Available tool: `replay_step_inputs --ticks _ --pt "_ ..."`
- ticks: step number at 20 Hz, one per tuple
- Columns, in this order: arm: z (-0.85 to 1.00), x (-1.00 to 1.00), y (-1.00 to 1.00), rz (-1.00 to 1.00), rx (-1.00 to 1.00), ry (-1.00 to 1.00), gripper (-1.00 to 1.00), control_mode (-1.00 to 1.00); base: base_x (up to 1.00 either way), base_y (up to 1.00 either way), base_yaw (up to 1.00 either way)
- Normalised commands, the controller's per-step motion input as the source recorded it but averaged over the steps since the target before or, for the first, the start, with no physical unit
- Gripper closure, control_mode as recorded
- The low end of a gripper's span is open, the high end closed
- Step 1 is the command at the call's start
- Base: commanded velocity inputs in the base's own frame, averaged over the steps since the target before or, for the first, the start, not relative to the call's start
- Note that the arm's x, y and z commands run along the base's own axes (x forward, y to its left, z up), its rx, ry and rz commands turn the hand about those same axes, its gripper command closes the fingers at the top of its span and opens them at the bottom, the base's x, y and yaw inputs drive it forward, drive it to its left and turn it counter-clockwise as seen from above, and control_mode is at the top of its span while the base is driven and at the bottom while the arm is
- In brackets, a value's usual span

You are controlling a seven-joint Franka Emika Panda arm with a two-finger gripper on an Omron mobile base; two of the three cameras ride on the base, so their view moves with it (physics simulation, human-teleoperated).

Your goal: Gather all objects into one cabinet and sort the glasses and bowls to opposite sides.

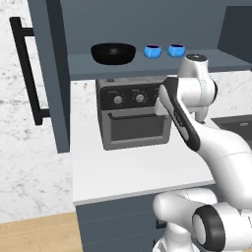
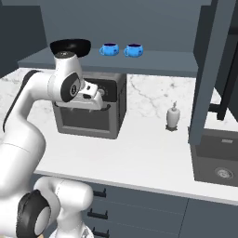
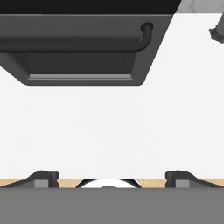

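Note:
The open slate blue-grey cabinet has a flat shelf point(image 1: 147, 66) point(image 2: 158, 65) above the counter. On it the wide black bowl point(image 1: 113, 53) point(image 2: 70, 45) sits at the left, partly behind my arm in the right base view. Two small blue cups point(image 1: 152, 51) point(image 1: 176, 50) stand side by side just right of the bowl, also seen from the right as cups point(image 2: 109, 49) point(image 2: 133, 50). My gripper point(image 3: 111, 177) point(image 2: 103, 108) hangs below the shelf in front of the oven, pointing down at the white counter, open with nothing between its fingers.
A grey countertop oven point(image 1: 135, 115) point(image 2: 90, 121) point(image 3: 78, 57) stands under the shelf. The cabinet doors point(image 1: 49, 74) point(image 2: 211, 69) swing out at both sides. A pale soap bottle point(image 2: 173, 117) and a dark sink point(image 2: 216, 162) are to the right.

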Motion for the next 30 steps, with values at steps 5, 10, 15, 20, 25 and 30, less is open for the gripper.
replay_step_inputs --ticks 5,10,15,20,25,30 --pt "0.04 -0.96 0.0 0.0 0.0 -0.08 -1.0 -1.0 0.0 0.0 0.0" --pt "0.37 -1.0 -0.05 0.0 0.0 -0.08 -1.0 -1.0 0.0 0.0 0.0" --pt "0.7 -0.81 0.0 0.0 0.0 0.01 -1.0 -1.0 0.0 0.0 0.0" --pt "0.7 -0.63 0.0 0.0 0.0 0.02 -1.0 -1.0 0.0 0.0 0.0" --pt "0.39 -0.47 -0.01 0.0 0.0 0.02 -1.0 -1.0 0.0 0.0 0.0" --pt "0.24 -0.07 0.0 0.0 0.0 0.0 -1.0 -1.0 0.0 0.0 0.0"
